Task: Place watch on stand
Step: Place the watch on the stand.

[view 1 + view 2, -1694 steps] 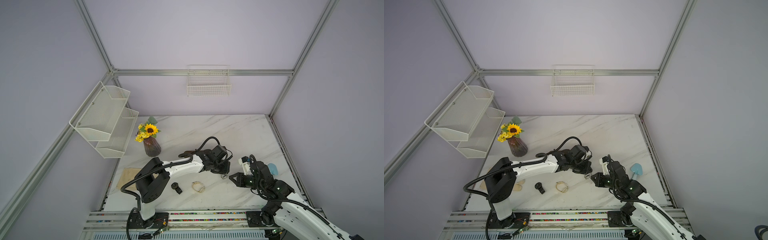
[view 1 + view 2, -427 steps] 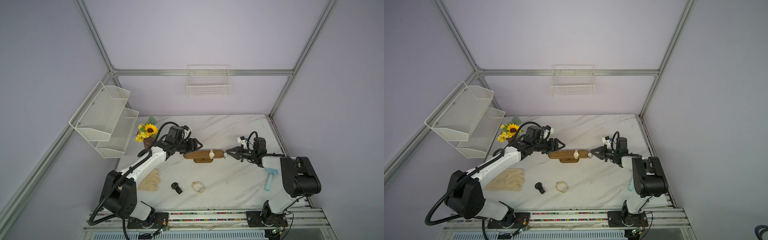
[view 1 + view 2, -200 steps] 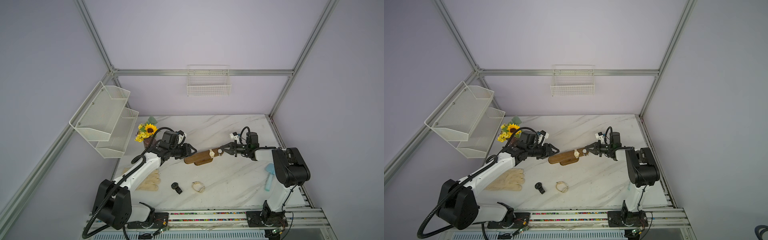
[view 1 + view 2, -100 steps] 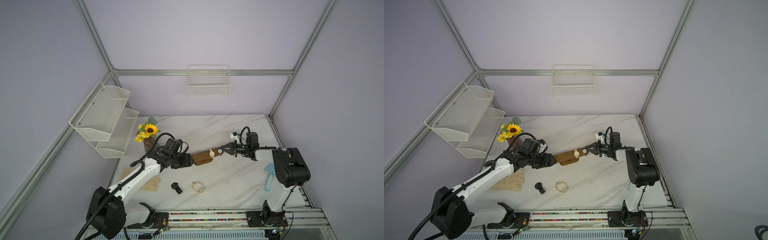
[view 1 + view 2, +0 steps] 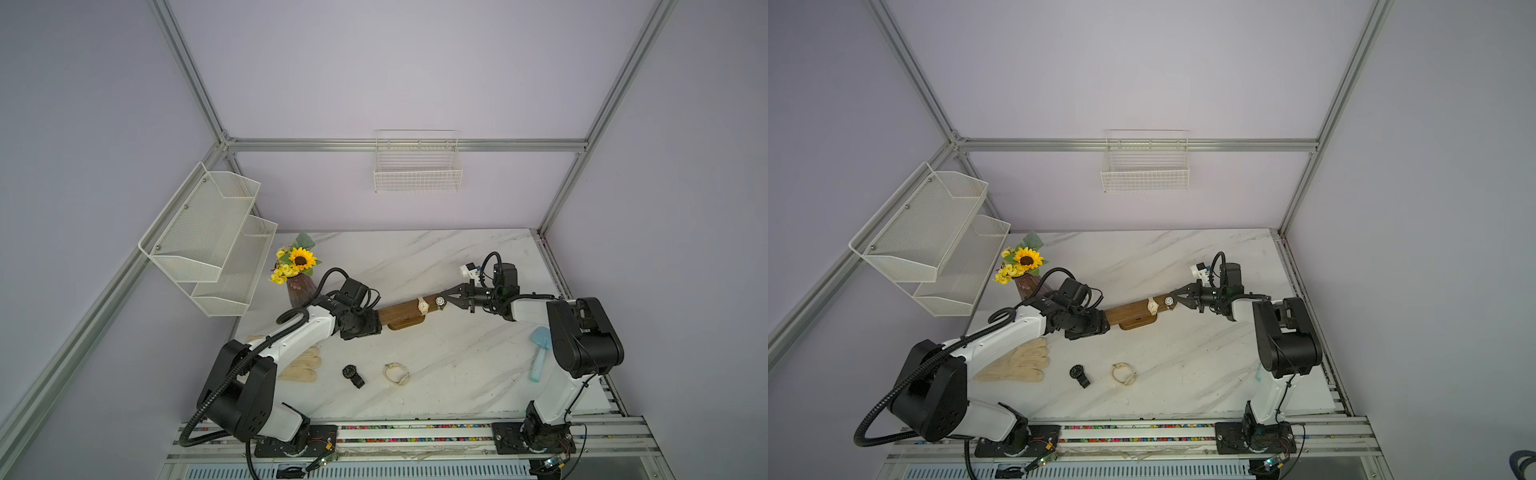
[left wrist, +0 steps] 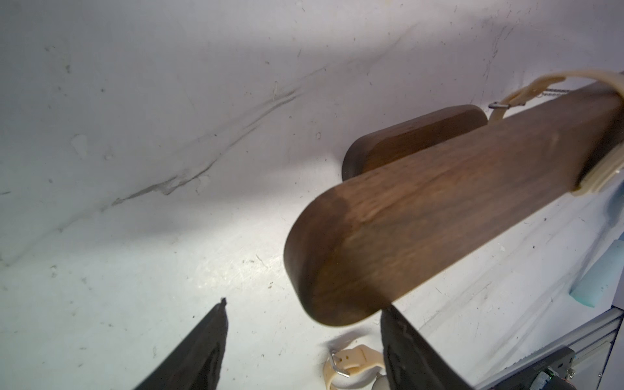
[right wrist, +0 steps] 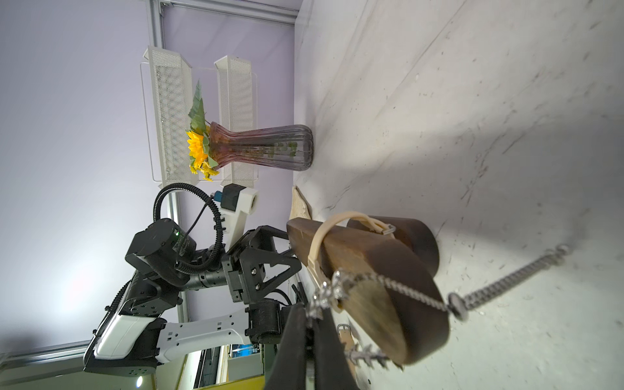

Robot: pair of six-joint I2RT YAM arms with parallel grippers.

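Stand: a brown wooden bar on an oval base, standing on the marble desk between the two arms. The bar runs slantwise, its far end toward the right arm.

Right gripper: at the bar's far end. In the right wrist view its fingers are pressed together on the metal link band of the silver watch. The band lies across the bar's rounded end. Whether it fully encircles the bar cannot be told. In both top views the watch's round face sits just at the bar's tip, touching the gripper's fingertips.

Left gripper: at the bar's near end. In the left wrist view its jaws stand wide apart, with the bar's rounded end just ahead of them and close against one finger. The other finger is clear of the wood. No grip on the bar is seen.

Cream-strapped watch: strapped around the bar, just beside the silver watch on its inner side.

Loose on the desk, nearer the robot's base and well apart from the stand: a black watch and a second cream watch, with pale gloves under the left arm. A vase of sunflowers stands behind the left gripper.
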